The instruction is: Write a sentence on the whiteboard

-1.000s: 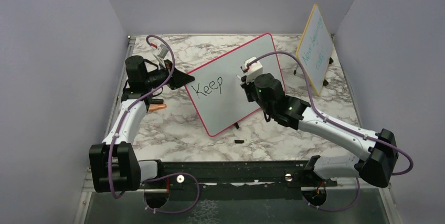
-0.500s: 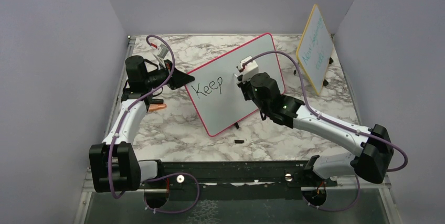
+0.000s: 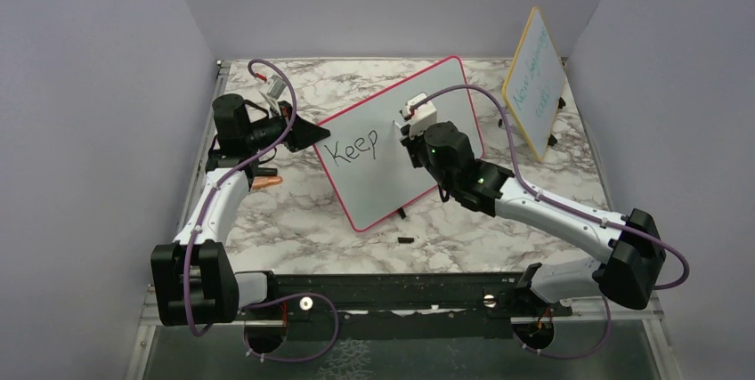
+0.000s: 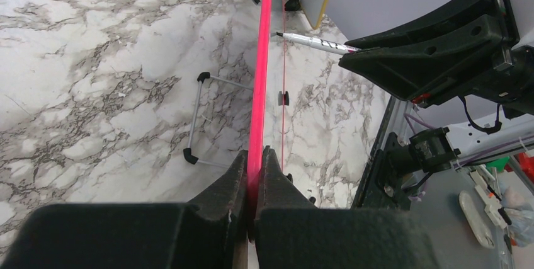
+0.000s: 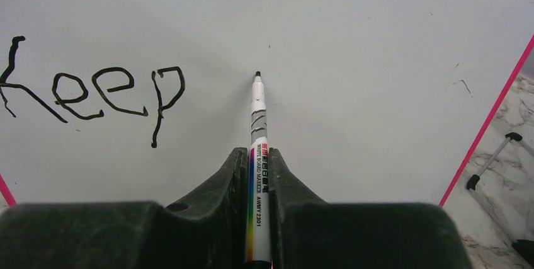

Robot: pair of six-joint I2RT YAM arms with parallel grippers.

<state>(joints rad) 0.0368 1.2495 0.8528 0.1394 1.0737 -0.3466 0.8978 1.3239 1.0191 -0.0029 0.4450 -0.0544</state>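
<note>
The whiteboard (image 3: 427,95) with a thin pink-red frame stands tilted in the middle of the table. Of the sentence, only the black word "Keep" (image 3: 351,149) shows, at the board's left; it also shows in the right wrist view (image 5: 94,96). My left gripper (image 3: 298,133) is shut on the board's left edge (image 4: 259,92). My right gripper (image 3: 408,135) is shut on a white marker (image 5: 258,155) with a rainbow stripe. The marker's black tip (image 5: 257,74) is at the board's surface just right of the "p". The marker also shows in the left wrist view (image 4: 315,43).
A smaller yellow-framed board (image 3: 534,77) with teal writing stands at the back right. A small black cap (image 3: 405,240) lies on the marble table in front of the whiteboard. An orange object (image 3: 265,181) lies by the left arm. The board's wire feet (image 4: 198,118) rest on the table.
My right gripper has moved the marker a little left and up across the board, closer to the word "Keep". The left arm and the board have not moved.
</note>
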